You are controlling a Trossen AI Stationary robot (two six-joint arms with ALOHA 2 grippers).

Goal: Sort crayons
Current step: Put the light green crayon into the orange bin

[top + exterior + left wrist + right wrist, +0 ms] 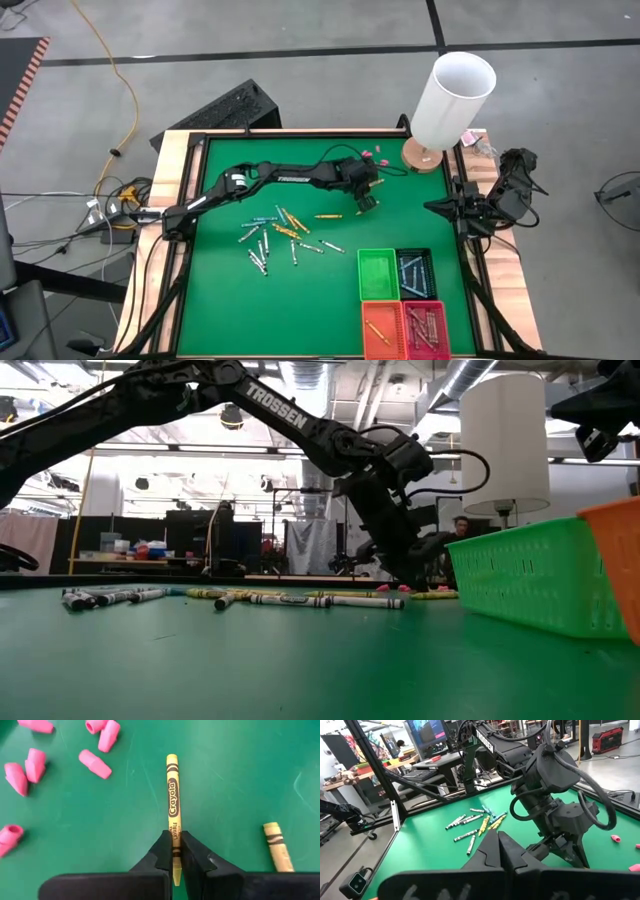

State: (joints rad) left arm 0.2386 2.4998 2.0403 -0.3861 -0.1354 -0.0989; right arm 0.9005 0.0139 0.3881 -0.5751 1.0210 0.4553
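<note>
A yellow crayon [172, 795] lies on the green table [300, 310], and my left gripper [176, 840] is shut on its near end, toward the far middle of the table [365, 204]. A second yellow crayon [276, 847] lies beside it. Several more crayons [275, 238], light blue, grey-white and yellow-orange, lie scattered left of centre. My right gripper [497, 837] is shut on nothing and waits at the table's right edge [433, 207]. My left gripper pinches the yellow crayon between its two fingers near one end [174, 836], on the paper wrapper. The fingers slant down from above. The crayon runs straight ahead out of the fingers, and it lies on the green table.
Several stubby pink pieces [95, 764] lie close to the held crayon. A green bin [378, 273], a dark bin with blue crayons [413, 272], an orange bin [380, 325] and a red bin [425, 328] stand near right. A white lamp [452, 98] stands at the far right corner.
</note>
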